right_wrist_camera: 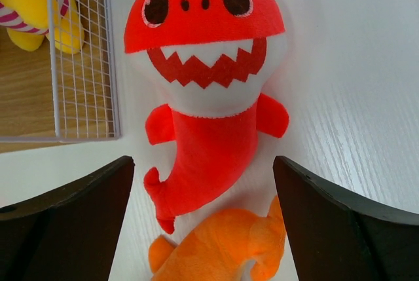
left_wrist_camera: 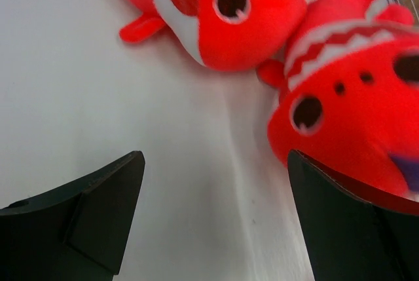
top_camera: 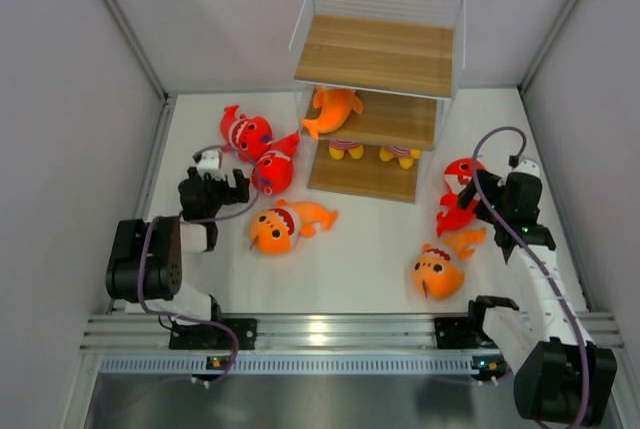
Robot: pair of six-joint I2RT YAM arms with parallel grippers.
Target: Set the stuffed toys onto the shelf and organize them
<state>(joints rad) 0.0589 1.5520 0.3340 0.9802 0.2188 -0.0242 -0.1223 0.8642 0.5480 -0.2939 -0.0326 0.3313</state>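
Observation:
The shelf [top_camera: 379, 54] stands at the back centre, with one orange fish [top_camera: 335, 109] on its middle board. Two red sharks [top_camera: 246, 133] [top_camera: 272, 171] lie together at the left; in the left wrist view they are the far shark [left_wrist_camera: 222, 12] and the near shark [left_wrist_camera: 353, 117]. My left gripper [top_camera: 232, 189] [left_wrist_camera: 216, 219] is open and empty just short of them, its right finger [left_wrist_camera: 347, 222] next to the near shark. A third red shark [top_camera: 457, 195] [right_wrist_camera: 206, 78] lies at the right. My right gripper [top_camera: 484, 201] [right_wrist_camera: 204, 222] is open above its tail and an orange fish's tail [right_wrist_camera: 222, 248].
Another orange fish [top_camera: 281, 228] lies in front of the shelf, and the right-hand orange fish [top_camera: 438, 272] is near the front. Two yellow striped toys [top_camera: 347, 148] [top_camera: 400, 155] sit on the lowest board. Grey walls close in both sides. The shelf's wire side [right_wrist_camera: 82, 52] is left of the right gripper.

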